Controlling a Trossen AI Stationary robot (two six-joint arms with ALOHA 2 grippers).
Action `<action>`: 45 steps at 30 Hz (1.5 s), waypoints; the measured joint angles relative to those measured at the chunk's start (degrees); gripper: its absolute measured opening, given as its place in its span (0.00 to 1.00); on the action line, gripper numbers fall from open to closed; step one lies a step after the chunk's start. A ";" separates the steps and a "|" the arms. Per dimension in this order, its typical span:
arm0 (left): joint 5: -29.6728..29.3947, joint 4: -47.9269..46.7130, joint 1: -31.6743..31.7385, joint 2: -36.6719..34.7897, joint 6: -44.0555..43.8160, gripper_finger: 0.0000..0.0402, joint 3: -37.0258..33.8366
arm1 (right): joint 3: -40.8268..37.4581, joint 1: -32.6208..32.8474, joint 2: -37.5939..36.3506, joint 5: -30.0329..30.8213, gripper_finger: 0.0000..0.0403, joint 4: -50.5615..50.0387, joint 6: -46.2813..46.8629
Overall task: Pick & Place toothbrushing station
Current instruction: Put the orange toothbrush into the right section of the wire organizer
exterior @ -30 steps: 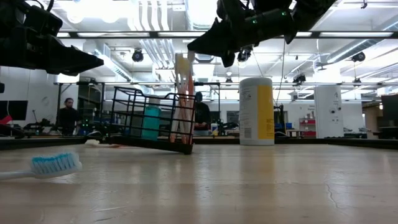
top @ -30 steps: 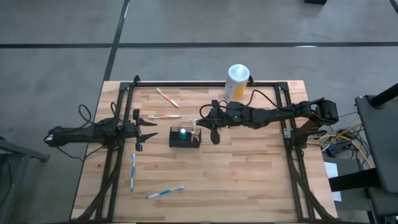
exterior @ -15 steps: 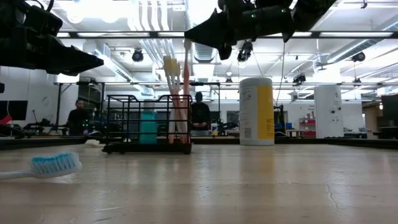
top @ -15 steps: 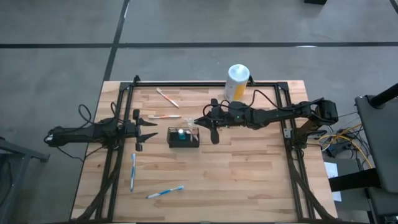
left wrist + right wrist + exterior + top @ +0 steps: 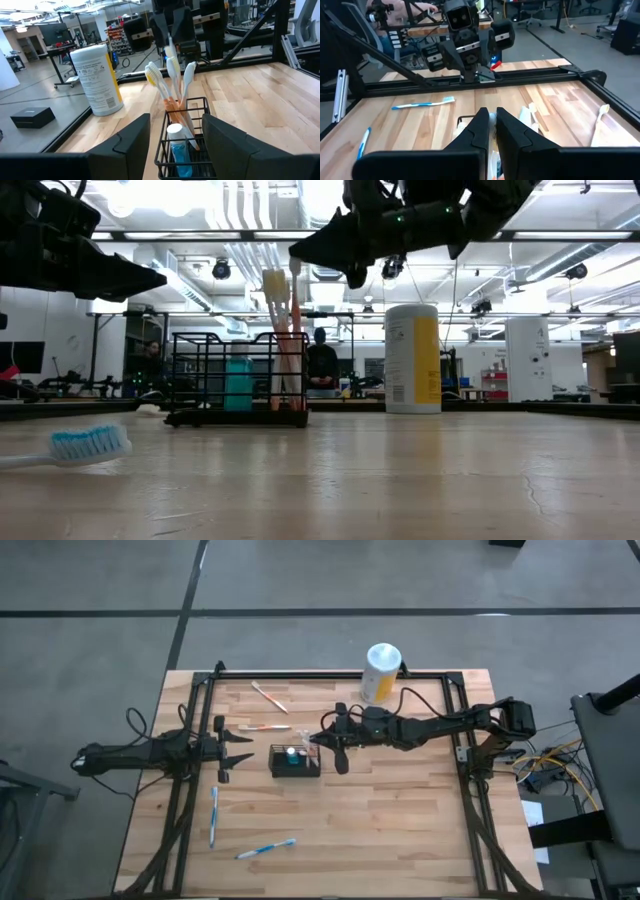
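Observation:
The toothbrushing station, a small black wire basket [image 5: 295,762] [image 5: 235,380], stands flat on the wooden table near its middle. It holds a teal tube [image 5: 240,380] and several upright toothbrushes [image 5: 172,75]. My right gripper [image 5: 318,740] [image 5: 297,252] hovers over the basket's right end, shut on the tallest toothbrush [image 5: 295,310]. My left gripper [image 5: 245,745] [image 5: 175,122] waits open and level just left of the basket, touching nothing. My right gripper pinches the top end [image 5: 170,49] of the tall toothbrush between its two fingertips. The fingers come from the table's right, slanting slightly down. The brush stands nearly upright below them, its lower end inside the basket.
A white-and-yellow canister [image 5: 381,670] [image 5: 412,358] stands at the far edge. Loose toothbrushes lie on the table: two far left of the basket [image 5: 268,695] [image 5: 265,727] and two near the front left [image 5: 213,815] [image 5: 265,849]. A black frame [image 5: 330,675] borders the table.
The basket, tilted a second ago with its left end raised, has settled flat on the table and shifted slightly toward the left. The toothbrushes in it have gone from leaning to upright. My right gripper has moved a little to the left over the basket, staying shut.

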 joint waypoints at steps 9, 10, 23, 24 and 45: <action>0.00 0.00 -0.01 0.01 0.01 0.46 0.00 | -0.15 0.00 0.17 0.10 0.03 -1.23 0.97; 0.00 0.01 -0.01 0.01 0.01 0.46 -0.02 | -0.18 0.00 0.17 0.08 0.03 -1.84 0.92; 0.00 -0.01 0.00 0.00 0.01 0.46 0.00 | -0.35 0.00 0.20 0.24 0.05 -2.99 1.84; 0.00 -0.02 -0.01 0.01 0.01 0.46 0.01 | -0.35 0.00 0.20 0.24 0.06 -2.99 1.82; 0.00 0.00 0.00 0.00 0.00 0.46 0.00 | -0.37 -0.02 -3.72 4.87 0.35 3.12 -1.43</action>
